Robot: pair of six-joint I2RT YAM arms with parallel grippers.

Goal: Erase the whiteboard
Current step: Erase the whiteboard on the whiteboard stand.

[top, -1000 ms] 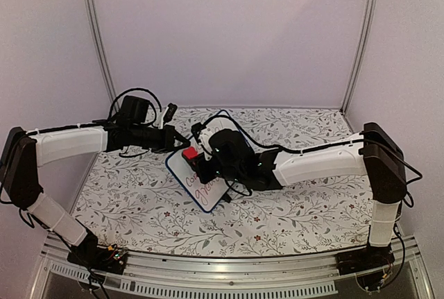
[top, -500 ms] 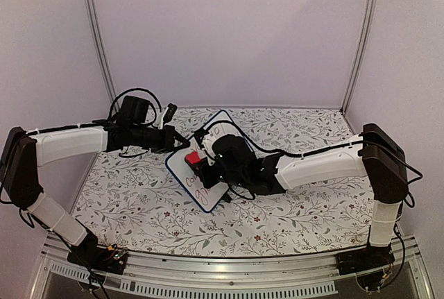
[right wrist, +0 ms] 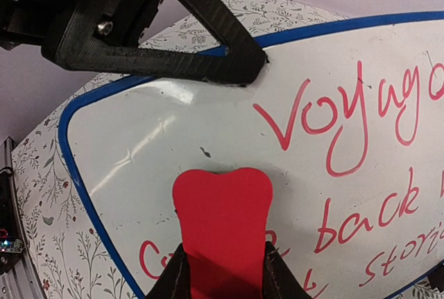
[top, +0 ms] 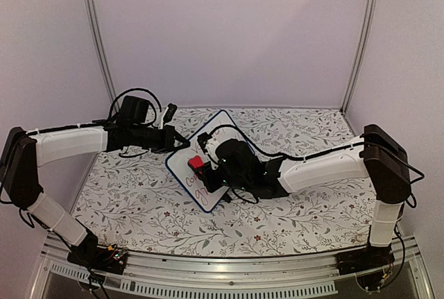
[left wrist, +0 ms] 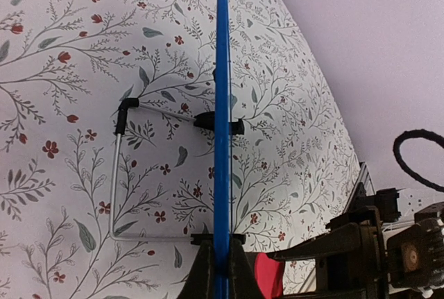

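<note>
The whiteboard (top: 182,168) is the only board here. With it are one red eraser (top: 196,162), two grippers, and one bent wire stand (left wrist: 116,181) fixed to the board's rim by two black clips (left wrist: 216,123).

The board sits left of the middle of the flower-patterned bench (top: 139,209), with its long side running from near left to far right. The left gripper (top: 183,143) comes in from the left and is pinched tight on the board's rim. In the left wrist view its gripper (left wrist: 220,261) clamps the blue rim edge-on. The right gripper (top: 202,166) reaches in from the right and is closed on the eraser, whose rounded end presses flat on the board's face. In the right wrist view the eraser (right wrist: 222,209) sits between that gripper's tips (right wrist: 223,271), just below the left gripper's black finger.

The board (right wrist: 132,132) is glossy white with a thin dark-blue rim and rounded corners. Red handwriting (right wrist: 333,112) covers its face to the right of the eraser and below it, while the patch around the eraser's tip is bare white.
</note>
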